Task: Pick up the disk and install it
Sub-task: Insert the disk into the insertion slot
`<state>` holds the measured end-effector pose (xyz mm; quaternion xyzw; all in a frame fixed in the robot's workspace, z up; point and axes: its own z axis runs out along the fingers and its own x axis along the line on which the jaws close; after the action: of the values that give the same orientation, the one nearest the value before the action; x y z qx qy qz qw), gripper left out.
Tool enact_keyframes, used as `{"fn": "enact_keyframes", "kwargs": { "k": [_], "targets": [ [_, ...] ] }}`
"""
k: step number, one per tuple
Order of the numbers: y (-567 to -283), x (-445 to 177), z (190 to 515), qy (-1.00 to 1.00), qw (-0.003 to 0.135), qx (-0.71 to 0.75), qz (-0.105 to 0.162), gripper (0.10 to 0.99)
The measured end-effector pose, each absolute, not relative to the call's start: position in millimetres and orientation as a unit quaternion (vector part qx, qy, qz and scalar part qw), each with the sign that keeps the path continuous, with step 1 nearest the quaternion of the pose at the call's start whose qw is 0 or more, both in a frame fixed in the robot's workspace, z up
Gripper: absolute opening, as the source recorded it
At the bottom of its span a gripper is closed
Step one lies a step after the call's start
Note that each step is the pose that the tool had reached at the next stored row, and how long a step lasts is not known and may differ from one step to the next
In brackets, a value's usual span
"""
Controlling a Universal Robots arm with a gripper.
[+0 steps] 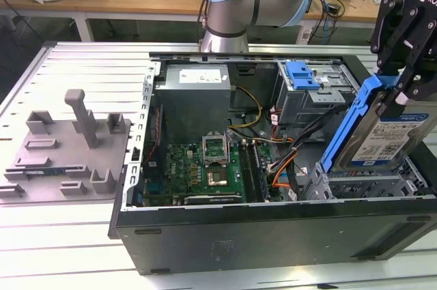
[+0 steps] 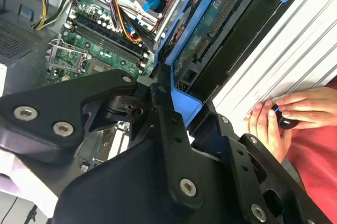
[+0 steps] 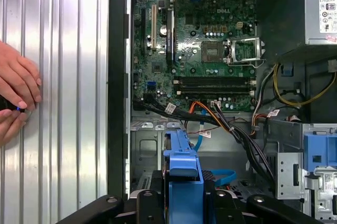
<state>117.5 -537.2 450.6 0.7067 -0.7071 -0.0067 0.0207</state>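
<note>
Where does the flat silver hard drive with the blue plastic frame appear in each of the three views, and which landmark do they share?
Exterior view: the silver hard drive with blue plastic frame hangs tilted in the black gripper, at the exterior view's right.
Second wrist view: its circuit-board underside runs beyond the gripper's links.
First wrist view: its blue frame edge stands clamped in the gripper.
Shared landmark: the green motherboard.

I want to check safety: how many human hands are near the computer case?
2. One hand and the other hand rest close together on the ribbed metal table beside the case, holding a small dark object. Others may be out of sight.
</note>
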Motion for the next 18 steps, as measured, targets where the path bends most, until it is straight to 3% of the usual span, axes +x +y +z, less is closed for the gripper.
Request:
{"fn": "enact_keyframes", "kwargs": {
  "k": [18],
  "targets": [
    [-541, 117, 418, -0.707, 0.021, 0.707, -0.007, 0.365]
  ]
}}
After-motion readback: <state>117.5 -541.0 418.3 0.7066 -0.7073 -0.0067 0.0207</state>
